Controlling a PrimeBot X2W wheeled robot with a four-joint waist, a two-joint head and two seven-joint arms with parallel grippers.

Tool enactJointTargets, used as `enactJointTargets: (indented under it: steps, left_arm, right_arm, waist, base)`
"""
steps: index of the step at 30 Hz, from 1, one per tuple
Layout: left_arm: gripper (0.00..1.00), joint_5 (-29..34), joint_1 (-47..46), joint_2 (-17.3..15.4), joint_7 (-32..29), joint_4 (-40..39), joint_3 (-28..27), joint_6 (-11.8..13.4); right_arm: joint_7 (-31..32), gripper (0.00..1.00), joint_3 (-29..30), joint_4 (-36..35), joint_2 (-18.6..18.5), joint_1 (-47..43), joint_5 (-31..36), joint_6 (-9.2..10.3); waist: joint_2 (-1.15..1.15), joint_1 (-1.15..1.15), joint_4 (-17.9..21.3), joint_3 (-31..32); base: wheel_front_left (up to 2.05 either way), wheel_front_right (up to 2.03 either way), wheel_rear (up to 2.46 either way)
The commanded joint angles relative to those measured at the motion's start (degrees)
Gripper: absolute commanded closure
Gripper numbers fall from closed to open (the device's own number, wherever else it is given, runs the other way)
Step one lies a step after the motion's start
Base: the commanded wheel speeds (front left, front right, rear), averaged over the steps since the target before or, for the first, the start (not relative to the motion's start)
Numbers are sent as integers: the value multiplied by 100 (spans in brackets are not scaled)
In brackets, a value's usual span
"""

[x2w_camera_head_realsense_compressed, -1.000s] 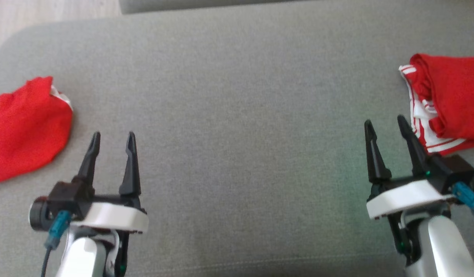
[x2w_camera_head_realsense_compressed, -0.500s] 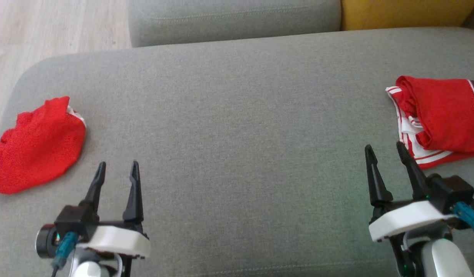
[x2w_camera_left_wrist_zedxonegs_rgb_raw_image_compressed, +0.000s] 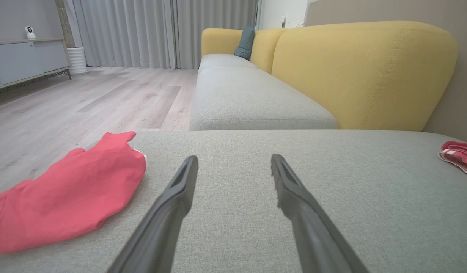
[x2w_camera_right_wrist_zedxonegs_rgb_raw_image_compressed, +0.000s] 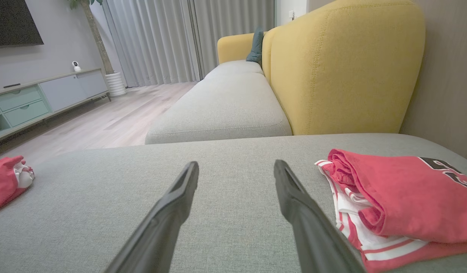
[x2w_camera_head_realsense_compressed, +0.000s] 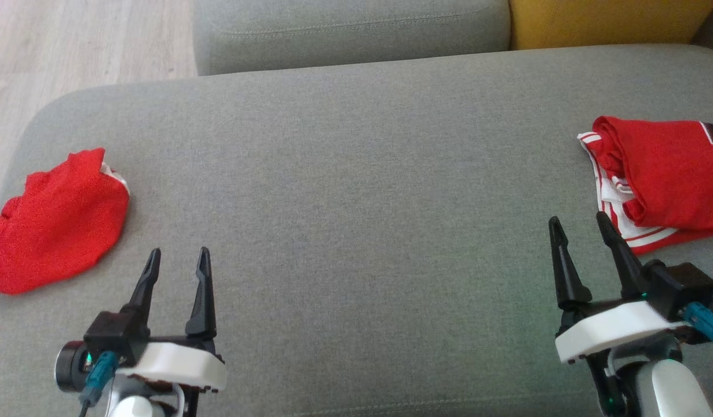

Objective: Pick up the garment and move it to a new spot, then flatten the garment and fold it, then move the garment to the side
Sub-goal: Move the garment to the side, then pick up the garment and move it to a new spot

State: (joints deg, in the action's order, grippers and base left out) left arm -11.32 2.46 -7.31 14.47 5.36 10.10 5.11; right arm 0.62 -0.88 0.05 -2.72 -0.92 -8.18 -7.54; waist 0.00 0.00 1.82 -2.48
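A crumpled red garment (x2w_camera_head_realsense_compressed: pixel 55 226) lies at the left end of the grey sofa seat (x2w_camera_head_realsense_compressed: pixel 356 191), near its rounded edge; it shows too in the left wrist view (x2w_camera_left_wrist_zedxonegs_rgb_raw_image_compressed: pixel 66 197). At the right end lies a folded red garment (x2w_camera_head_realsense_compressed: pixel 663 174) with white striped trim and dark lettering, close in the right wrist view (x2w_camera_right_wrist_zedxonegs_rgb_raw_image_compressed: pixel 404 193). My left gripper (x2w_camera_head_realsense_compressed: pixel 179 252) stands open and empty, right of the crumpled garment. My right gripper (x2w_camera_head_realsense_compressed: pixel 578 218) is open and empty too, its right finger close beside the folded garment's striped edge.
Beyond the seat are a second grey cushion (x2w_camera_head_realsense_compressed: pixel 350 29) and a yellow backrest (x2w_camera_head_realsense_compressed: pixel 605 20). Wooden floor (x2w_camera_head_realsense_compressed: pixel 72 46) lies past the seat's left edge. The wide middle of the seat is bare fabric between the two grippers.
The head camera has tilted up, so the whole picture slid down and the far cushion and yellow backrest came into view. Garments look unmoved; both open grippers have shifted slightly.
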Motion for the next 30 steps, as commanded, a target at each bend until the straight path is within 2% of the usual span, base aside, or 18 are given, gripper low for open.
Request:
enactJointTargets:
  steps: [1, 18, 23, 30]
  left_arm:
    - [0, 18, -171, -59, 52, -178, -220, 37]
    - [0, 26, -243, -40, 52, -140, -216, 49]
    - [0, 30, -315, -11, 52, -133, -231, 65]
    - [0, 74, -404, 47, 52, -111, -255, 67]
  right_arm:
    - [9, 0, -121, -229, -16, 54, -53, 5]
    - [43, 0, -171, -246, -16, 103, -57, 5]
    - [74, 0, -164, -342, -16, 104, -36, 5]
    - [177, 0, -201, -490, -16, 98, 17, 5]
  waist:
    - [0, 0, 0, -15]
    - [0, 0, -127, -15]
    - [0, 0, -407, -52]
    - [0, 0, -1123, 15]
  base:
    - [0, 0, 0]
    - [0, 0, 0]
    - [0, 0, 0]
    - [0, 0, 0]
